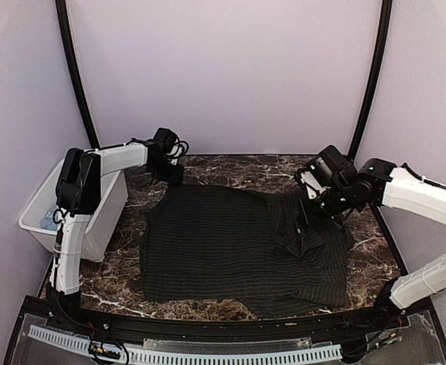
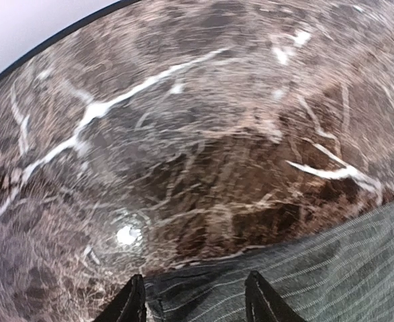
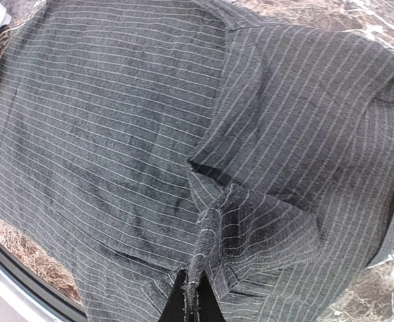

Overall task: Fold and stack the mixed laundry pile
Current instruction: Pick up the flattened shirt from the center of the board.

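Note:
The black pinstriped shirt (image 1: 215, 243) lies spread on the marble table. My left gripper (image 1: 167, 172) is open at the shirt's far left corner. In the left wrist view (image 2: 195, 298) its fingers stand wide apart with the shirt's edge (image 2: 304, 275) between and below them. My right gripper (image 1: 308, 214) is shut on a stitched edge of the shirt (image 3: 210, 228) and holds it raised above the right side, with a fold hanging from it (image 3: 195, 305). A bit of light blue fabric (image 1: 49, 219) shows inside the bin; I cannot tell its shape.
A white plastic bin (image 1: 101, 220) stands at the table's left edge beside the left arm. Bare marble (image 1: 230, 163) shows behind the shirt. Black posts and white walls close in the back and sides.

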### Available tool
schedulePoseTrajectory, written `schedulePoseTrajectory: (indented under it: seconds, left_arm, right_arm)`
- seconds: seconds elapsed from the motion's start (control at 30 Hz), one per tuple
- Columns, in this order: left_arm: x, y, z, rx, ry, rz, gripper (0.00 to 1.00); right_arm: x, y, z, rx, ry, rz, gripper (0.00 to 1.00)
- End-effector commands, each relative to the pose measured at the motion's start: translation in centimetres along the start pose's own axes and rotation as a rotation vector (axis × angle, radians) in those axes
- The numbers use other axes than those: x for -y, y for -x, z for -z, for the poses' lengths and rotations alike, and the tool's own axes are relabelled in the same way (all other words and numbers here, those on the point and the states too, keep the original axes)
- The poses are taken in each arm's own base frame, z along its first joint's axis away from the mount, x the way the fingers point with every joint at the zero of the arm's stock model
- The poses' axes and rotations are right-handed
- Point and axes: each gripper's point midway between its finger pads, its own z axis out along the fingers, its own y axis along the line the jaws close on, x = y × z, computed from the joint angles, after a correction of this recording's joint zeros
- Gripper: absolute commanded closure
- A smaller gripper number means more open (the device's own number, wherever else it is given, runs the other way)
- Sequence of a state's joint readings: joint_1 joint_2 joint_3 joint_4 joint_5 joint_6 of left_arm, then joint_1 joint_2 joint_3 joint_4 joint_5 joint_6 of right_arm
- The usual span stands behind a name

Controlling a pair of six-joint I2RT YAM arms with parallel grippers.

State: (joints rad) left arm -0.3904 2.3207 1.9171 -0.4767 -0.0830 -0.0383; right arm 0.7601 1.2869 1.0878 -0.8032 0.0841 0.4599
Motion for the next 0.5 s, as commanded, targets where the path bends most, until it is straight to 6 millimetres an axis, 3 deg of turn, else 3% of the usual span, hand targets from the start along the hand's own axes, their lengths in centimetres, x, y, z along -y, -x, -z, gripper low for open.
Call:
schedulePoseTrajectory:
  seconds: [0.0, 0.1, 0.17, 0.47]
  left_arm:
    - [2.2, 0.3, 1.5, -0.015, -0.156, -0.248, 0.51]
    - [2.4, 0.2, 1.8, -0.026, -0.214, -0.29, 0.53]
    - [1.5, 0.3, 1.4, -0.03, -0.198, -0.308, 0.55]
    - [-1.1, 0.0, -1.6, -0.06, -0.129, -0.399, 0.59]
  right_arm:
    - [0.7, 1.4, 1.8, 0.056, -0.014, -0.001, 1.0]
    - [0.7, 1.7, 2.2, 0.068, -0.006, -0.005, 1.0]
    - [0.7, 1.8, 2.4, 0.072, -0.004, -0.005, 1.0]
    - [0.7, 2.1, 2.5, 0.069, -0.003, 0.008, 1.0]
